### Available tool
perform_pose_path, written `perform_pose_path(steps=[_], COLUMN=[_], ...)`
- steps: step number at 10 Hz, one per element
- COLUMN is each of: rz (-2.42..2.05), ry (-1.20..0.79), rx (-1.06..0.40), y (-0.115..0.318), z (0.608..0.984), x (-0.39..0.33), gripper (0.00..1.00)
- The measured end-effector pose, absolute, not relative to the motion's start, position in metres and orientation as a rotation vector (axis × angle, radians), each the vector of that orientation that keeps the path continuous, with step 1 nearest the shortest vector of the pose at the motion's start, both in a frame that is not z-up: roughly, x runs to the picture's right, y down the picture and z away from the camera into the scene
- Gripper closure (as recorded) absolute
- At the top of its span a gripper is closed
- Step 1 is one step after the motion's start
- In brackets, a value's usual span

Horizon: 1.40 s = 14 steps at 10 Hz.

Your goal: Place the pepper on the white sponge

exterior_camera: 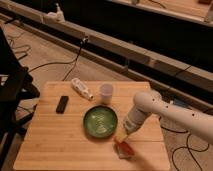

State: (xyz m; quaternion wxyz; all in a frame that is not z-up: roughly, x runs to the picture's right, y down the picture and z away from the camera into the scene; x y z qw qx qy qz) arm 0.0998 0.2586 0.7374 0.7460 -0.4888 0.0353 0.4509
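At the lower right of the frame, the gripper (121, 138) hung low over the white sponge (123, 151), where the pepper (125, 147) lay on the sponge's top. Whether it gripped the pepper could not be told. The placing step looked nearly done; next, seemingly, a clean lift.

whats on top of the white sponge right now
The pepper lies on the white sponge, covering most of its top; only a pale edge shows. The pincer hangs just above them.
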Motion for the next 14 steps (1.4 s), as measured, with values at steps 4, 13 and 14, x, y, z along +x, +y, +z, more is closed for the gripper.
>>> perform_pose_path(steps=[4, 13, 14], rz=[1.030, 1.065, 1.080], ry=[0.078, 0.010, -0.016], rx=[-1.100, -0.929, -0.866], y=[0.269, 0.204, 0.178], z=[0.751, 0.743, 0.736], x=[0.106, 0.130, 0.135], gripper=[0.24, 0.20, 0.20])
